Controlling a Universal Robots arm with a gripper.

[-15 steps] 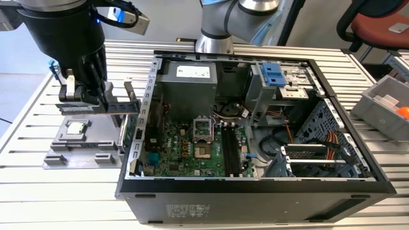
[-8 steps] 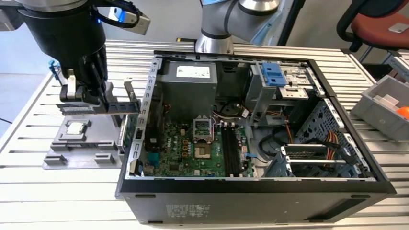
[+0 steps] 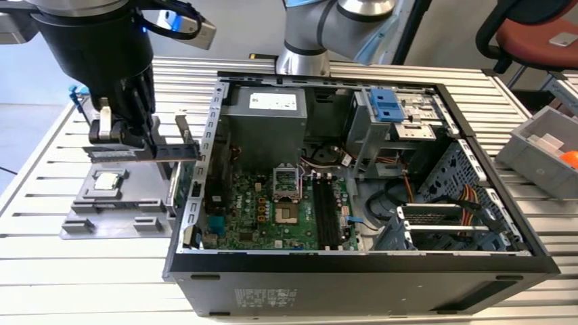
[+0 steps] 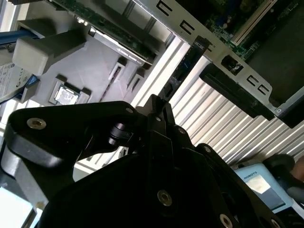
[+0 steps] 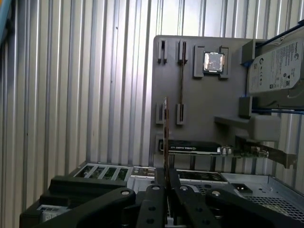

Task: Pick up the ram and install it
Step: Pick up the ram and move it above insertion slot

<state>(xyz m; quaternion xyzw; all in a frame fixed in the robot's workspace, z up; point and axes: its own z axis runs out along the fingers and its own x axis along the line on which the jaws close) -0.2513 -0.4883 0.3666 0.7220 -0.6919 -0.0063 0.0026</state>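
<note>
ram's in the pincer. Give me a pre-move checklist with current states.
1. Grip: ok. The pincer is shut on the ram, which sticks out edge-on from between the fingers.
2. Clear of the grey fixture: ok. In the exterior view the ram is held above it.
3. Case open, memory slots exposed: ok.
4. Slots empty and unlatched: cannot tell.
5. Ram over the slots: not ok. It hangs outside the case, on the exterior view's left.

Lab — slotted aluminium bench (image 3: 91, 284); robot arm (image 3: 312, 30)
</note>
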